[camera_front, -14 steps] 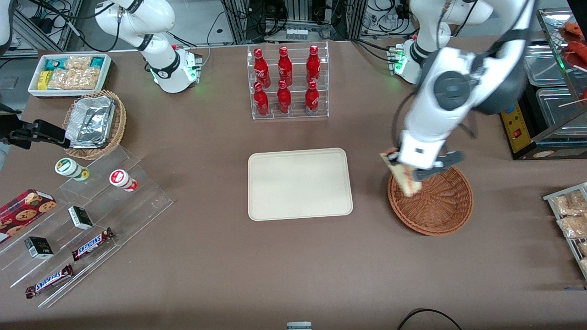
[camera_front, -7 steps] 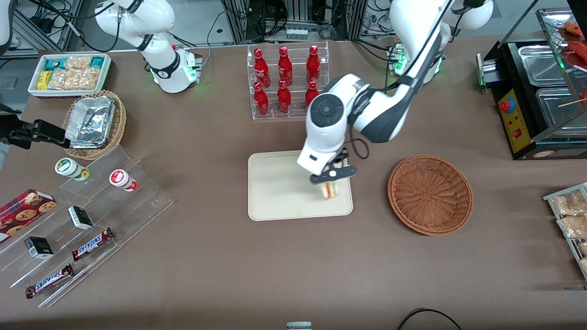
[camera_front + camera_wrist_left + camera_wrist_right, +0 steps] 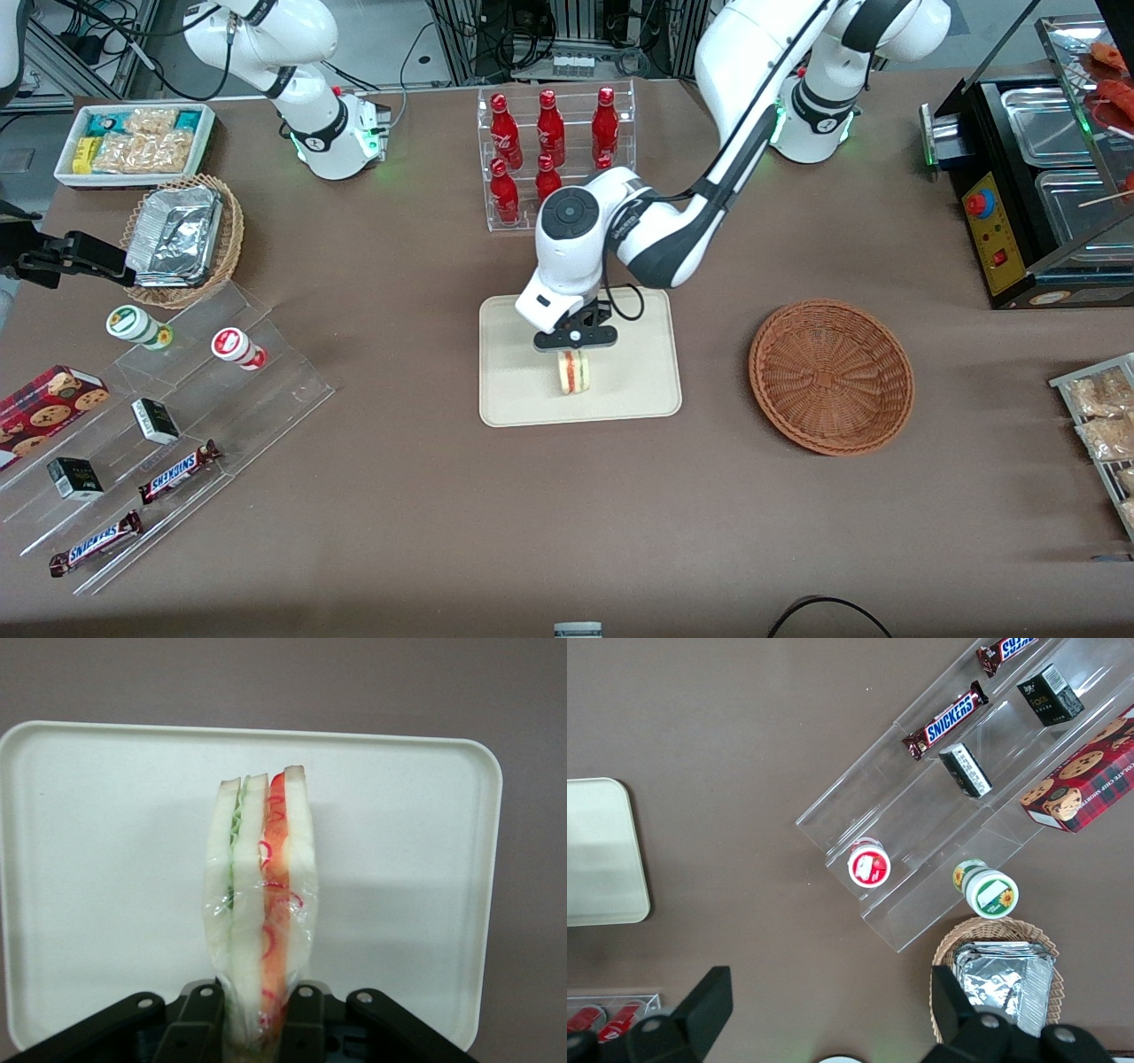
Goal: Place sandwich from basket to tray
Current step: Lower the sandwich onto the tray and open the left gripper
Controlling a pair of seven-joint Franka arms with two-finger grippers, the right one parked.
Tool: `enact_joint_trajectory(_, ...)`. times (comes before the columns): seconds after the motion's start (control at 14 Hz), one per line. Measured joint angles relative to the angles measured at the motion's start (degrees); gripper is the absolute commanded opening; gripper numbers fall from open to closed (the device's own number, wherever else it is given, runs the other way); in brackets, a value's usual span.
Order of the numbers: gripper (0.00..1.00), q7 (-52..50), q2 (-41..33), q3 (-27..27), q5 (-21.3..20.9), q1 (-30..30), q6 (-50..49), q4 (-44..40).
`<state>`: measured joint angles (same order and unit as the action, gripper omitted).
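The sandwich [image 3: 573,372] [image 3: 261,904], a plastic-wrapped wedge of white bread with red and green filling, hangs edge-up over the middle of the cream tray [image 3: 523,403] [image 3: 106,859]. My left gripper [image 3: 574,340] [image 3: 251,1014] is shut on the sandwich's end, one black finger [image 3: 199,1019] on each bread face. Whether the sandwich's lower end touches the tray I cannot tell. The reddish-brown wicker basket [image 3: 831,377] sits empty, toward the working arm's end of the table from the tray.
A clear rack of red bottles [image 3: 554,159] stands farther from the front camera than the tray. Toward the parked arm's end lie a tan basket with a foil container [image 3: 182,239], a white snack bin [image 3: 133,142] and an acrylic stand with candy bars [image 3: 177,470].
The left arm has carried the sandwich out of the basket and across to the tray, then from the tray's basket-side edge to its middle, and lower.
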<state>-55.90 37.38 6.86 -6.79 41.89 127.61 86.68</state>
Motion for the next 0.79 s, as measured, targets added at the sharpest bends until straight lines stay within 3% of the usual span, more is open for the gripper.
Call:
enact_joint_trajectory(0.43,0.0,-0.43,3.59,-0.55,-3.58,0.49,0.18,-0.05)
enact_joint_trajectory(0.5,0.05,-0.43,4.03,-0.57,-3.67,0.49,0.25,-0.05)
enact_joint_trajectory(0.64,0.97,-0.43,4.61,-0.56,-3.75,0.52,0.39,-0.07)
enact_joint_trajectory(0.79,1.0,-0.43,4.89,-0.55,-3.9,0.53,0.43,-0.09)
